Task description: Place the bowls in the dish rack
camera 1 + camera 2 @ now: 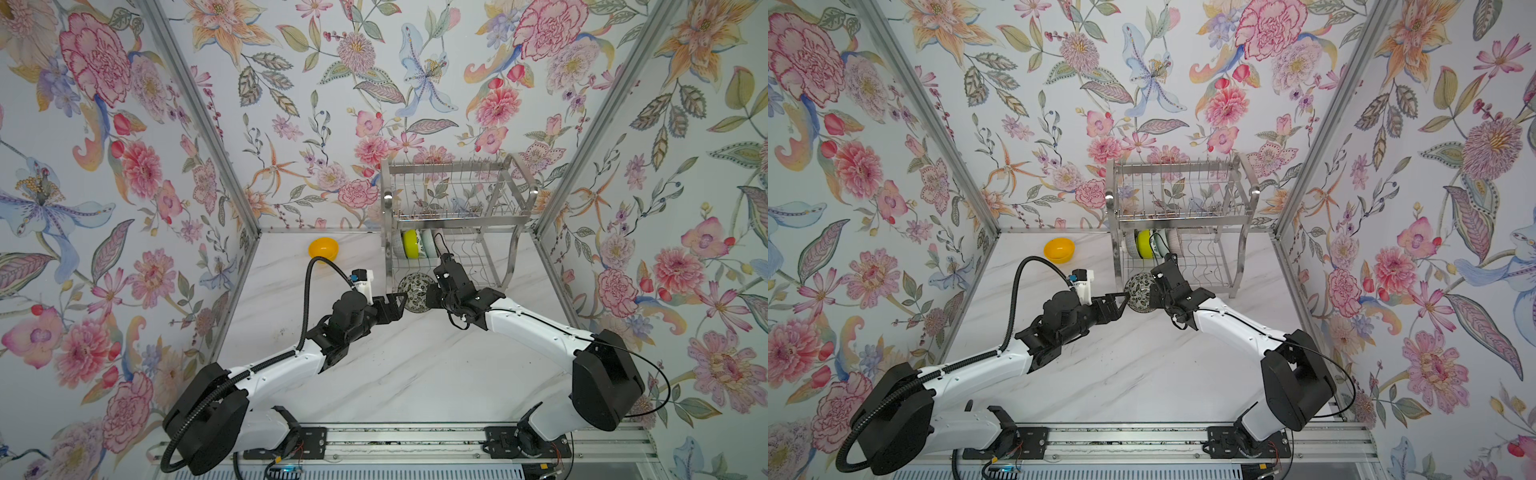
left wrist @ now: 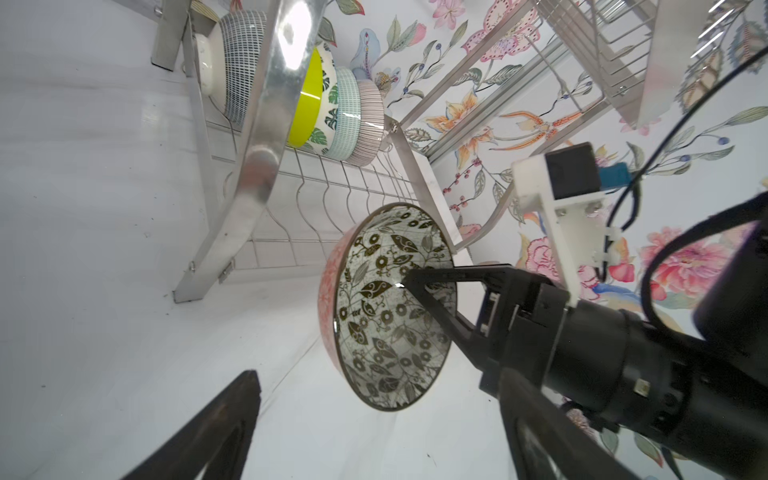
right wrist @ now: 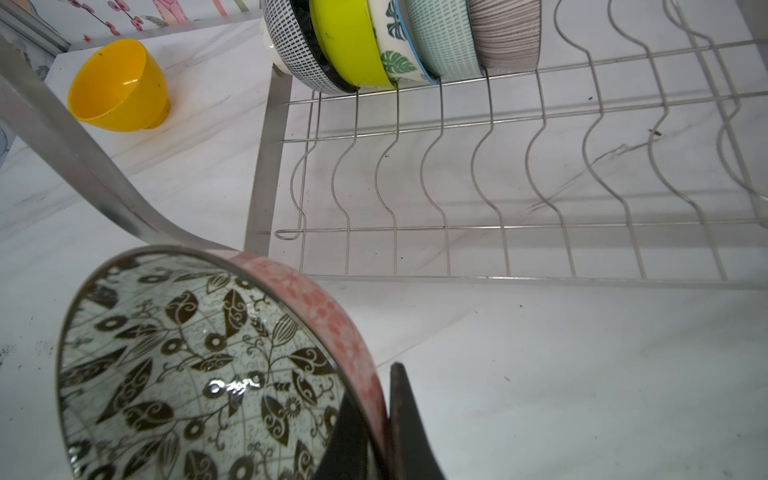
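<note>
Booth: Bowls, from the left. First is the orange-yellow bowl (image 1: pixel 323 248), upright on the marble-look table (image 1: pixel 374 374) and well apart from both arms. It's smooth, glossy and deep-sided. Plastic, I'd guess.

Floor: Probably last in the queue. Next along is the left gripper (image 1: pixel 398 302), jaws spread wide with nothing between them, tips just beside the leaf-patterned bowl (image 1: pixel 415 293).

Booth: That bowl is tipped on edge with its mouth facing the left arm, low by the rack's front leg. Inside there are dark leaves and ring flowers on a pale crackled glaze. Outside it's coral-pink blossom with a thin dark rim. Glazed ceramic, I reckon.

Floor: The right gripper (image 3: pixel 374 395) has it, pinching the rim with one finger inside and one on the pink wall. On edge makes sense, because that's how it must slip between the wires. The left arm reads as the hand that has just passed it over.

Booth: Then the dish rack (image 1: pixel 457 199), shiny steel with flat curved legs and wavy divider wires.

Floor: Five bowls stand on edge at the left end of the lower tier: black-and-white dashed bowl (image 3: pixel 299 45), lime-green bowl (image 3: pixel 349 41), leaf-print bowl (image 3: pixel 395 54), pale green bowl (image 3: pixel 440 37), ribbed pinkish bowl (image 3: pixel 507 33). In both top views, free slots run on to their right.
</note>
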